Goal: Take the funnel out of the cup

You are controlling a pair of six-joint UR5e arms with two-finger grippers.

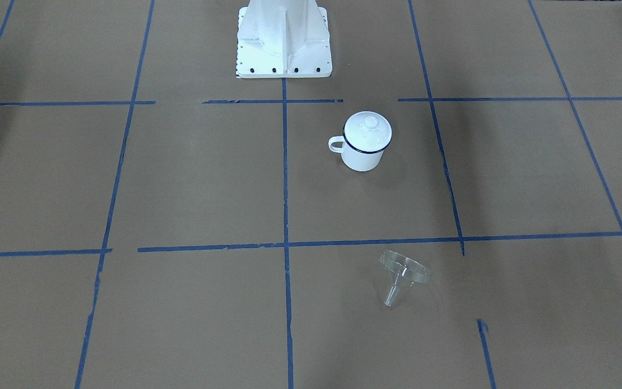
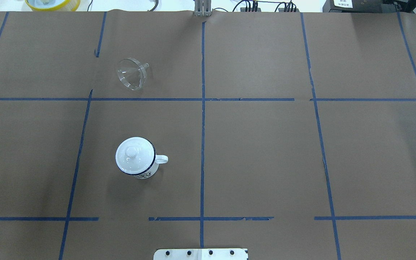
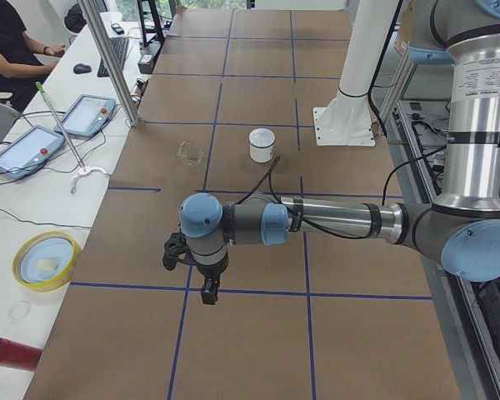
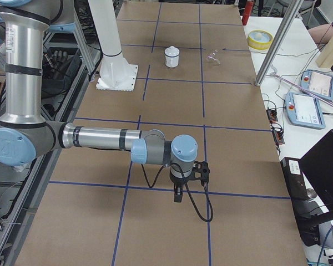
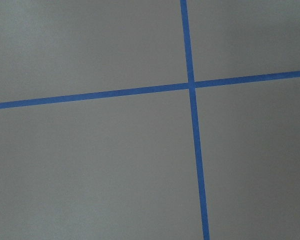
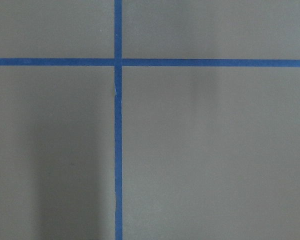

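Note:
The clear funnel (image 1: 404, 273) lies on its side on the brown paper, apart from the cup; it also shows in the overhead view (image 2: 132, 74). The white cup (image 1: 364, 156) with a dark blue rim stands upright, handle out to the side, with a white knobbed lid (image 1: 367, 131) on top; overhead the lid (image 2: 135, 154) covers the cup's mouth. My left gripper (image 3: 208, 292) and right gripper (image 4: 178, 195) hang over blue tape crossings at opposite ends of the table, far from both things. They show only in the side views, so I cannot tell whether they are open or shut.
The white robot base (image 1: 284, 43) stands behind the cup. A yellow bowl (image 3: 46, 260), a red cylinder (image 3: 8, 352), teach pendants (image 3: 92, 114) and a metal post (image 3: 108, 58) lie along the operators' side. Blue tape lines grid the paper.

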